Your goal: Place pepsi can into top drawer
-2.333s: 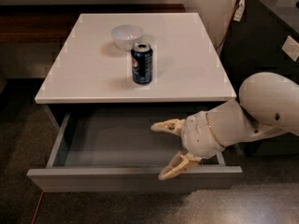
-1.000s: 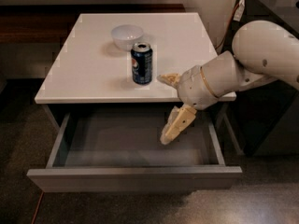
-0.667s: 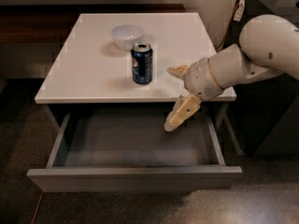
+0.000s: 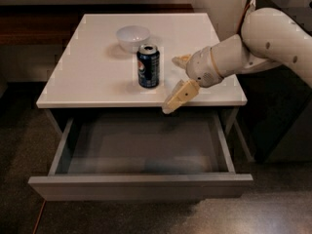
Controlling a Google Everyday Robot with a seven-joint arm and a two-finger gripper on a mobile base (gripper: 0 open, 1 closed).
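Note:
The pepsi can [image 4: 148, 66], dark blue with a silver top, stands upright on the white cabinet top [image 4: 87, 77], in front of a white bowl. The top drawer [image 4: 141, 186] is pulled out wide below, and its grey interior holds nothing. My gripper [image 4: 175, 84] is open, its two tan fingers [image 4: 179, 95] spread apart. It hovers over the cabinet top's front right part, a short way right of the can and not touching it. The white arm reaches in from the right.
A white bowl [image 4: 132, 37] sits behind the can on the cabinet top. A dark cabinet [image 4: 287, 126] stands close to the right of the drawer. A dark wooden ledge [image 4: 44, 18] runs behind at the left. The floor is dark.
My gripper rose from over the open drawer to the cabinet top's level and moved left toward the can. The can, bowl and drawer have not moved.

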